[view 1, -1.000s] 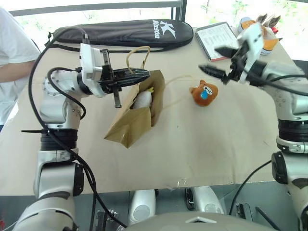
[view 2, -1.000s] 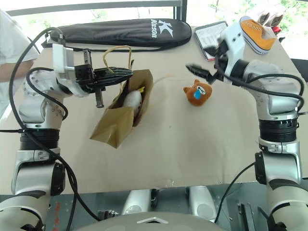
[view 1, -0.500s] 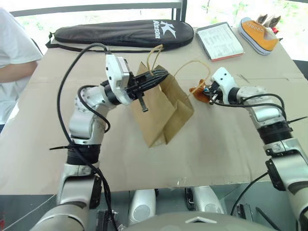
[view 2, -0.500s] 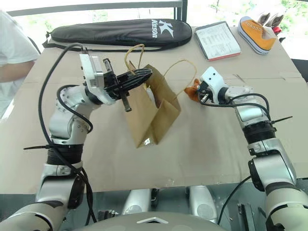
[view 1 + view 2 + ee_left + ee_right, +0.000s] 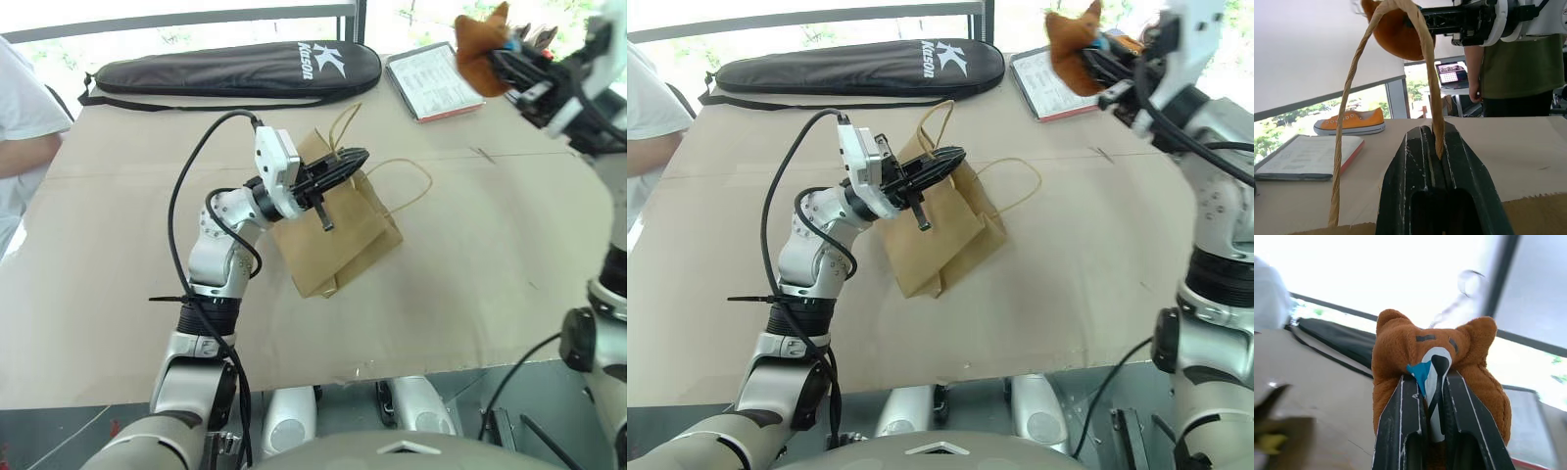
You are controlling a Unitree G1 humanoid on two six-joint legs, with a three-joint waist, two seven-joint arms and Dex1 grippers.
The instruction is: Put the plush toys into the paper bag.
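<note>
The brown paper bag (image 5: 338, 230) hangs tilted from one twisted handle (image 5: 1426, 73), its lower corner at the table. My left gripper (image 5: 358, 157) is shut on that handle above the bag's mouth. The other handle (image 5: 407, 186) loops loose to the right. A brown-orange plush bear head with a blue patch (image 5: 1400, 357) is pinched between the fingers of my right gripper (image 5: 495, 61). That gripper holds it high in the air at the far right, well above and beyond the bag. The bag's inside is hidden.
A long black racket case (image 5: 235, 69) lies along the table's far edge, with a booklet (image 5: 431, 83) to its right. An orange sneaker (image 5: 1349, 122) sits beyond the booklet. One person in white (image 5: 24, 127) is at the left, another in green (image 5: 1518, 68) behind the table.
My right gripper has shut on the bear and lifted it from the table up to the far right. My left gripper has carried the bag by its handle a little to the right.
</note>
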